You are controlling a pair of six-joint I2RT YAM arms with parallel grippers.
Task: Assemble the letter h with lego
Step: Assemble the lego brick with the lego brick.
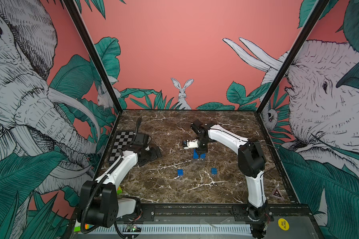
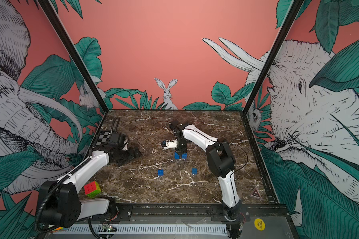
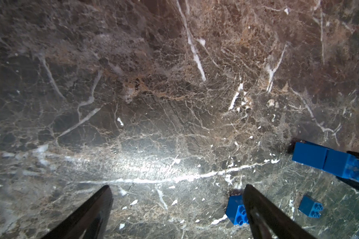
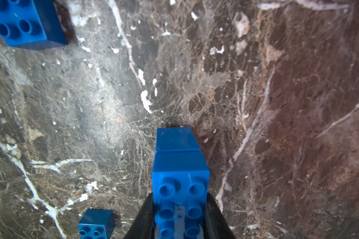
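Brown marble tabletop (image 1: 164,190): right gripper (image 4: 179,199), clamped on the long blue studded plastic brick (image 4: 180,165), should press squarely down onto the blue brick (image 4: 176,138) beneath

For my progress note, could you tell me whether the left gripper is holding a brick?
No, the left gripper stands open over the table, clamping nothing.

Both top views overlook the whole table (image 1: 174,192) from the front — wrist views hug it.
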